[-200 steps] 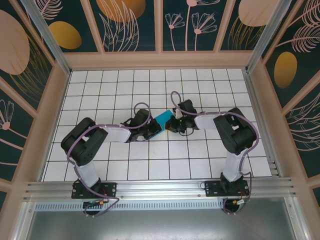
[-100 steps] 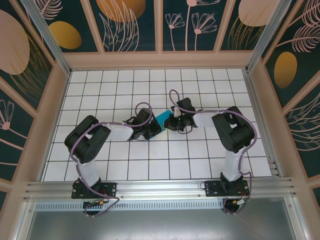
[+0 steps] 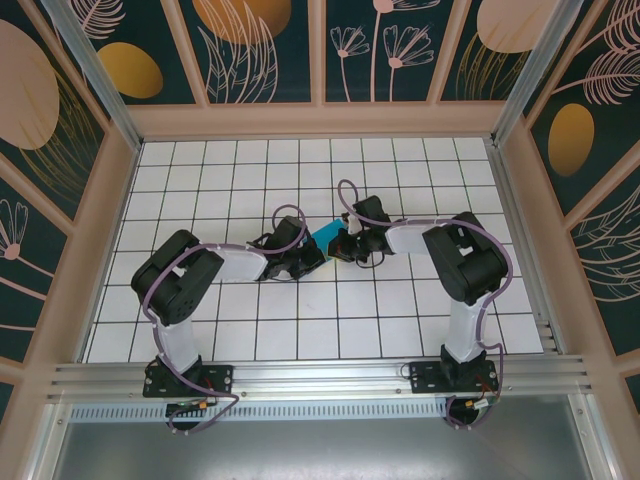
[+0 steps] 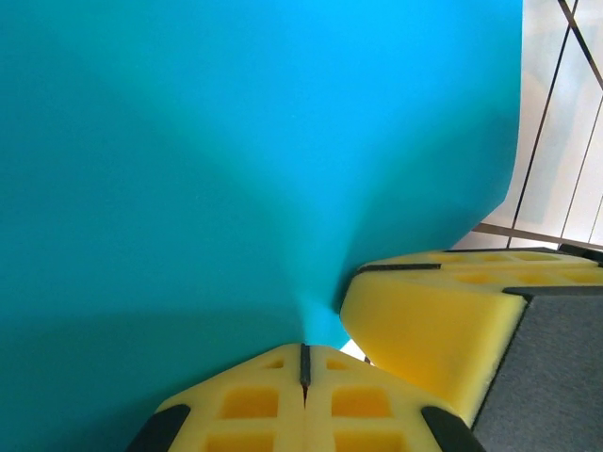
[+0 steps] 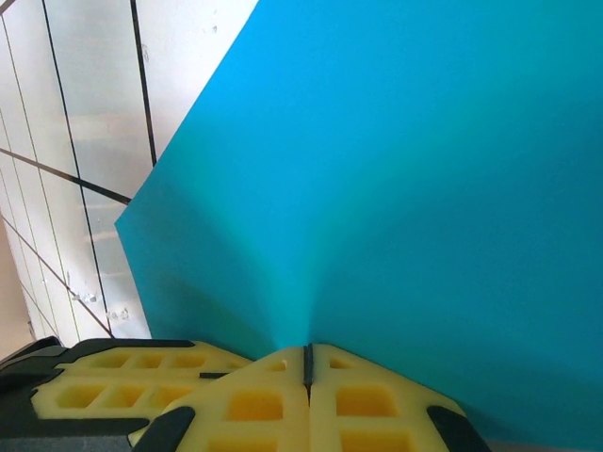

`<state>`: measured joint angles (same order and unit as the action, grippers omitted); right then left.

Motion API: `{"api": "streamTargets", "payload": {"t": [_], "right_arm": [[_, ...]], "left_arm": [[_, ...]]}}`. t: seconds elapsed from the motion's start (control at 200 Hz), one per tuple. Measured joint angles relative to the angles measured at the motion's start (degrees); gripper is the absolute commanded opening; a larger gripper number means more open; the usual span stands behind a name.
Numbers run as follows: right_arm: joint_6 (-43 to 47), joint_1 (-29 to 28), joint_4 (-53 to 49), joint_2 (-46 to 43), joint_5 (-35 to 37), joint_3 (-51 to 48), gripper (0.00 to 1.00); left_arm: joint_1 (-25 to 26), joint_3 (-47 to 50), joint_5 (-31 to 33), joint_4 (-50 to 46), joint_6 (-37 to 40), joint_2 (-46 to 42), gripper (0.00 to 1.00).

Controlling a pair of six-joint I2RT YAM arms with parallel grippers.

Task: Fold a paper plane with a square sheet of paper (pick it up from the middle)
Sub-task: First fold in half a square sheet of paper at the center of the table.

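The square sheet of paper is teal-blue and shows as a small bent patch between the two gripper heads at the table's middle. My left gripper pinches it from the left and my right gripper from the right, close together. In the left wrist view the paper rises from my shut left gripper, creased at the pinch, with the right gripper's yellow pads close beside. In the right wrist view the paper fans up from my shut right gripper, and the left gripper's pads lie at the lower left.
The white grid table is walled by wooden frames and patterned panels on three sides. An aluminium rail runs along the near edge by the arm bases. Grid lines of the table show past the paper's right edge.
The left arm has leaned a little to the right, with the two grippers still close together. The patch of paper seen between them from above has grown smaller. Both stay shut.
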<state>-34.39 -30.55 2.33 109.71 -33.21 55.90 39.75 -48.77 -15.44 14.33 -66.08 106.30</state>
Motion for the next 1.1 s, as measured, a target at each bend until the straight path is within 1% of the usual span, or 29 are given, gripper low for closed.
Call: {"api": "streamTargets", "payload": {"t": [0.34, 0.565, 0.816, 0.971, 1.101], "right_arm": [[1.51, 1.29, 0.0, 0.13, -0.81, 0.0, 0.0], [3.1, 6.71, 0.04, 0.46, -1.88, 0.0, 0.0], [5.27, 11.93, 0.44, 1.36, -4.85, 0.09, 0.0], [5.95, 16.33, 0.26, 1.36, -4.22, 0.7, 0.0], [6.08, 17.77, -0.02, 1.11, -2.1, 2.12, 0.0]], "left_arm": [[0.17, 0.48, 1.22, -0.07, -0.09, -0.28, 0.0], [0.35, 1.84, 2.1, 1.11, -0.68, -0.98, 0.0], [0.39, 1.97, 2.36, 1.22, -0.68, -1.05, 0.0], [0.39, 1.97, 2.38, 1.14, -0.68, -1.09, 0.0], [0.39, 1.95, 2.38, 1.07, -0.68, -1.16, 0.0]]}}
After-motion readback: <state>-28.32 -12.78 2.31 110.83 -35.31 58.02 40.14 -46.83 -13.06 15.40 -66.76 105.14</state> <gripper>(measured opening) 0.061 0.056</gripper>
